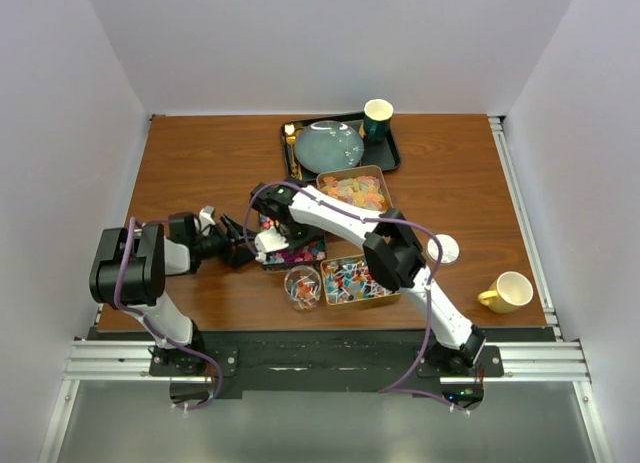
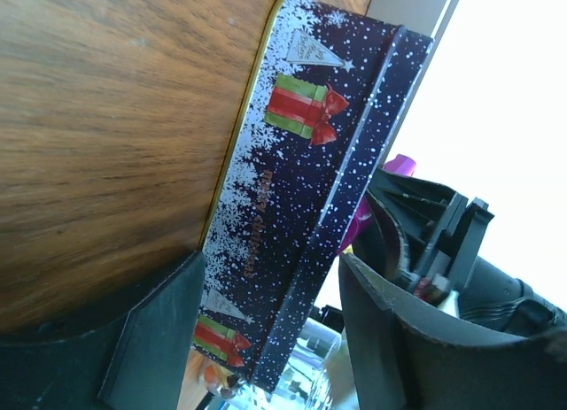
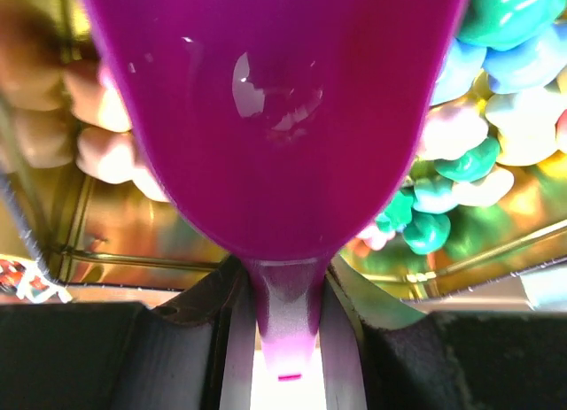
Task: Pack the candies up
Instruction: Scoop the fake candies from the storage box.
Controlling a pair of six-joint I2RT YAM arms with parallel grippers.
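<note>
The right gripper (image 3: 282, 290) is clamped on the handle of the purple scoop (image 3: 283, 118), whose bowl hangs inside the dark Christmas tin (image 2: 292, 162) near the middle of the wooden table (image 1: 190, 173). Around the bowl, candies (image 3: 461, 153) lie on the tin's gold floor: green, blue and white ones on 1 side, pink and pale yellow ones on the other. The left gripper (image 1: 242, 253) reaches in from the left, and its 2 fingers (image 2: 151, 339) pinch the tin's snow-patterned side wall between their tips. Just behind the tin, an open gold tin (image 1: 322, 178) holds pale gummies (image 1: 355, 190). Beside it on the right, another gold tin (image 1: 392, 296) holds multicoloured lollipops (image 1: 352, 279), and a glass (image 1: 290, 279) next to that one holds wrapped pieces (image 1: 303, 288).
</note>
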